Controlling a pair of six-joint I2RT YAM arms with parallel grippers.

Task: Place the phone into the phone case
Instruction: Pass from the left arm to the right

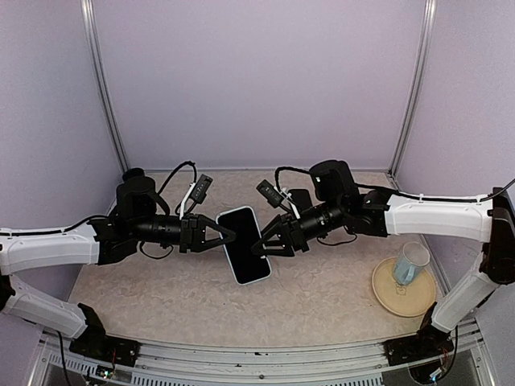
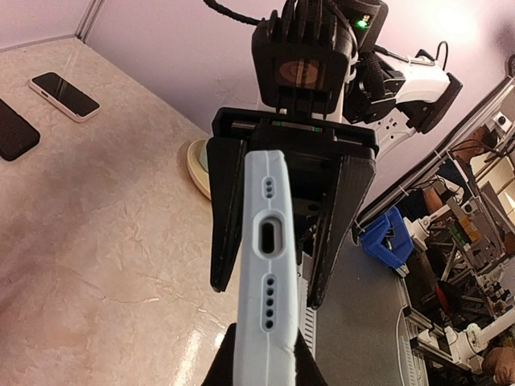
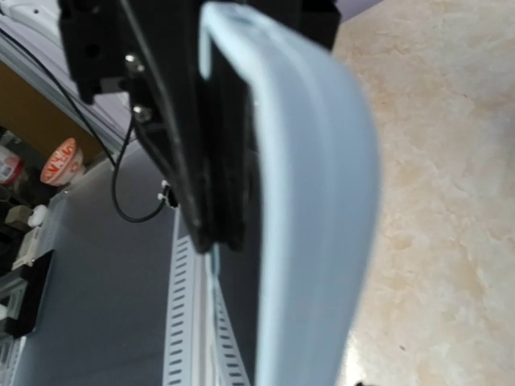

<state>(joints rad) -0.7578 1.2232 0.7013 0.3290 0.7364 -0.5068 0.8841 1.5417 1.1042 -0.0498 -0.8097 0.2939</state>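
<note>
Item counts, one bench [image 1: 161,297], nine kinds.
2 arms: left arm [image 1: 48,249] and right arm [image 1: 434,217]. 2 pincers: left pincer [image 1: 232,236] on the left of the phone case [image 2: 257,201], right pincer [image 1: 260,246] on its right. 1 phone case, pale blue, dark face inside. 1 pale-rimmed phone [image 2: 64,95] lying flat, farther back than the phone case. 1 black slab [image 2: 12,129] near that phone; phone or case, can't tell. 1 plate [image 1: 402,301] and 1 cup [image 1: 410,264], both right of the phone case, nearer the front edge. 2 metal posts behind the phone case: left post [image 1: 103,88], right post [image 1: 413,88].
</note>
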